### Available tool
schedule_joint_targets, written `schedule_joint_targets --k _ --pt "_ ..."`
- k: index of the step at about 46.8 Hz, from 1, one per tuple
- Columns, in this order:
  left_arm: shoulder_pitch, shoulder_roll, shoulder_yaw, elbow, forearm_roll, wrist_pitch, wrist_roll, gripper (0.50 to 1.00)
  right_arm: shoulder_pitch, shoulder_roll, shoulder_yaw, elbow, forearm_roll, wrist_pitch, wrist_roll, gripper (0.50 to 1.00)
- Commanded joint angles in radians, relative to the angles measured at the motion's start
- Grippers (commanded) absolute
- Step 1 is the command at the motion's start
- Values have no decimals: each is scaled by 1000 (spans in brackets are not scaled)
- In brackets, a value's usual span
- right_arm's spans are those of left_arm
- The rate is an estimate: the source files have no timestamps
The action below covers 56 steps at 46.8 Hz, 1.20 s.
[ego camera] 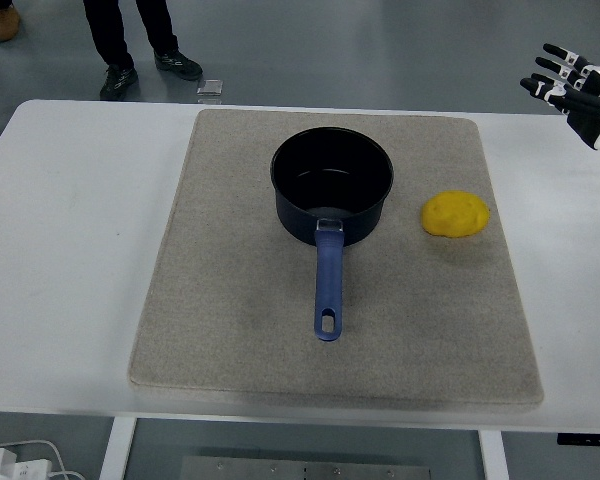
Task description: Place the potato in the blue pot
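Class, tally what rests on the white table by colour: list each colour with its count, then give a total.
Blue: 1, the pot
Yellow: 1, the potato
Beige: 1, the mat
Total: 3
The right hand hovers open at the far right edge and is not counted.

Bare mat surrounds the potato; the pot stands left.

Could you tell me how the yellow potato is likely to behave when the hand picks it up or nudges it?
The potato looks rounded and somewhat flattened, so it may rock rather than roll far. Its smooth surface could be a little slippery for fingers. The textured mat under it probably damps sliding when it is nudged.
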<state>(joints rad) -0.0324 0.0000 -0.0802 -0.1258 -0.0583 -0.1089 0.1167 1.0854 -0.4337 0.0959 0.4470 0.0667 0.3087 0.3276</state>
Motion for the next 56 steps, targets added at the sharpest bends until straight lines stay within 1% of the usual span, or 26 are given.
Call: schedule_joint_targets --k 1,5,11,15,20,23,26,30,34,39,44,49,56 --pt "0 0 0 0 0 0 0 1000 1 1 -1 4 -100 6 10 924" --pt "0 0 0 0 0 0 0 1000 7 -3 -1 10 -226 20 22 924" --pt "0 0 0 0 0 0 0 1000 14 -28 -2 18 -389 73 106 924" --pt "0 0 0 0 0 0 0 1000 18 -56 -2 50 -497 108 148 924" --pt "0 0 0 0 0 0 0 1000 18 -95 -1 126 -629 109 194 924" --pt "0 0 0 0 0 0 0 1000 18 -126 -1 197 -698 98 200 921" --pt "0 0 0 0 0 0 0 1000 18 -163 1 281 -745 73 200 923" --pt "0 0 0 0 0 0 0 1000 16 -203 -4 393 -788 21 200 924" --pt "0 0 0 0 0 0 0 1000 8 -215 -5 455 -852 -42 200 924" --pt "0 0 0 0 0 0 0 1000 -7 -206 -7 469 -927 -129 200 921" --pt "0 0 0 0 0 0 0 1000 -35 -195 -21 472 -963 -192 200 921" --pt "0 0 0 0 0 0 0 1000 -38 -166 -64 470 -975 -232 200 921" --pt "0 0 0 0 0 0 0 1000 -41 -157 -103 470 -976 -283 200 921"
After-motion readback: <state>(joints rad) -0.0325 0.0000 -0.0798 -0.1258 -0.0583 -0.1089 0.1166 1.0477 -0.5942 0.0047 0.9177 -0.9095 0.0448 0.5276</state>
